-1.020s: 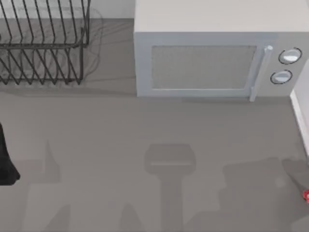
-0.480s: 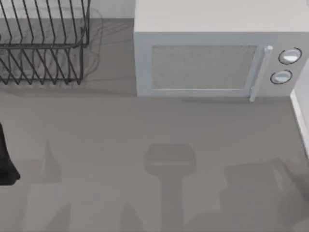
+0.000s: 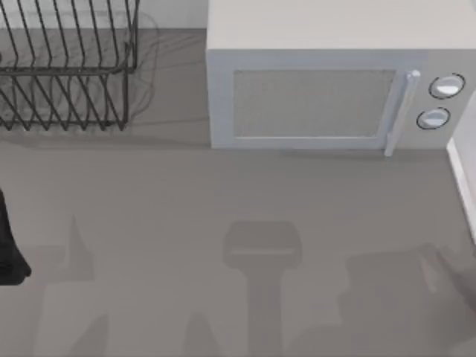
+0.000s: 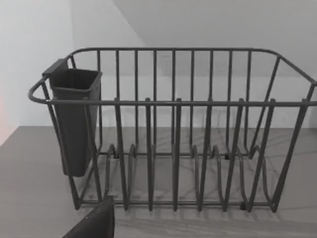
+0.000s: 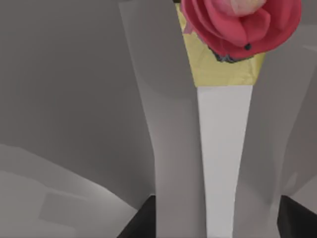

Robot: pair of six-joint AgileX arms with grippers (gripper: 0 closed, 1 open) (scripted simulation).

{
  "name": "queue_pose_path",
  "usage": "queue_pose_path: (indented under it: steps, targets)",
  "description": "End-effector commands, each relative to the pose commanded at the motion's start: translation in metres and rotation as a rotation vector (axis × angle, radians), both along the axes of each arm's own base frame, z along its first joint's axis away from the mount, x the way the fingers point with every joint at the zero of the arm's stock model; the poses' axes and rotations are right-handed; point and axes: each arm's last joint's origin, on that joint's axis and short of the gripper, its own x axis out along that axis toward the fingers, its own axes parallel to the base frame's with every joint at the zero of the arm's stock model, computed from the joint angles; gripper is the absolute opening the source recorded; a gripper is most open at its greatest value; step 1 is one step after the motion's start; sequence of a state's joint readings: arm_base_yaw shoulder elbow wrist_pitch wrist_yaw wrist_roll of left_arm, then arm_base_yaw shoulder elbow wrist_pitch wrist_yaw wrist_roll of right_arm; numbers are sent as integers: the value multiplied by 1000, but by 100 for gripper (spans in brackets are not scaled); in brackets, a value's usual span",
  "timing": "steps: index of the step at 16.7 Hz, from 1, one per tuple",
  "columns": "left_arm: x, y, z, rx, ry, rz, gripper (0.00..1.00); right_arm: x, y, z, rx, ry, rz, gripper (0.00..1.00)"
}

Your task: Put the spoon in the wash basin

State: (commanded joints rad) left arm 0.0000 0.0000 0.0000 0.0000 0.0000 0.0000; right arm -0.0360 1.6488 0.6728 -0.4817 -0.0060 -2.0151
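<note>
The right gripper (image 5: 225, 148) is open around the spoon (image 5: 224, 163), a white handle with yellow and red at its far end, which lies unpinched between two dark fingers (image 5: 166, 129). The basin (image 3: 462, 178) rim lies at the table's right edge. The left arm (image 3: 7, 249) is parked at the left edge; its finger state cannot be told. The rack (image 4: 173, 134) stands ahead of it.

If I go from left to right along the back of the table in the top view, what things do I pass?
Dark wire dish rack → grey-white microwave, whose door handle comes before its two round knobs → the wash basin's white rim at the right edge.
</note>
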Motion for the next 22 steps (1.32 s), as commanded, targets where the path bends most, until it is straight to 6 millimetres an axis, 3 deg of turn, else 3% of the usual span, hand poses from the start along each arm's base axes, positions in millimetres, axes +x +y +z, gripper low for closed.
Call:
queue_pose_path:
  steps: [1,5,13,19,22]
  targets:
    - [0,0,0,0,0,0,100,-4,0,22,-41,2,-59,0]
    - [0,0,0,0,0,0,100,2,0,40,-44,-11,-48,0]
    - [0,0,0,0,0,0,100,-3,0,118,-41,8,-57,0]
    - [0,0,0,0,0,0,100,-3,1,120,-42,7,-58,0]
    - [0,0,0,0,0,0,100,10,-1,123,-45,33,-46,0]
